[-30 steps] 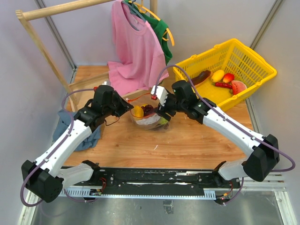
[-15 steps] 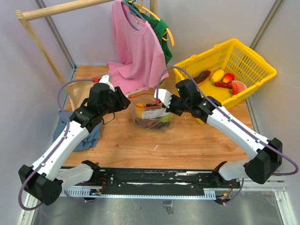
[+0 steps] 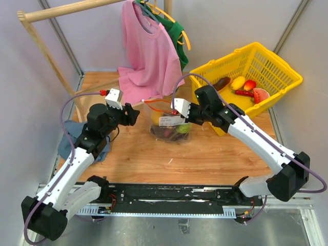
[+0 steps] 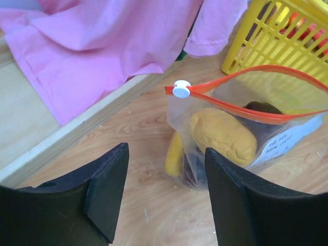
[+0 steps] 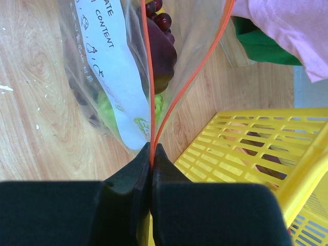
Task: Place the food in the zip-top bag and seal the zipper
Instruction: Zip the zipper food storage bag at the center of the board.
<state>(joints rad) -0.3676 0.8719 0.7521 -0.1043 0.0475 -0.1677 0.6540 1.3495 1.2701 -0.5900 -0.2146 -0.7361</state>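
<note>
The clear zip-top bag (image 3: 167, 124) stands on the wooden table with its mouth partly open. Inside are an orange-yellow fruit (image 4: 222, 135), dark purple grapes (image 5: 162, 21) and something green (image 5: 106, 111). The red-orange zipper (image 4: 241, 109) runs along the bag's top, its two strips apart, with the white tab (image 4: 181, 88) at the left end. My right gripper (image 5: 152, 149) is shut on the zipper's right end. My left gripper (image 4: 166, 156) is open, a short way left of the bag, touching nothing.
A yellow mesh basket (image 3: 266, 61) at the back right holds more toy food, among it a watermelon slice (image 3: 261, 95). A pink shirt (image 3: 146, 51) hangs from a wooden rack (image 3: 46, 48) behind the bag. Blue cloth (image 3: 69, 139) lies at the left edge.
My left gripper let go of the bag's left end, opened and drew back to the left. My right gripper closed on the zipper's right end, and the bag now stands taller.
</note>
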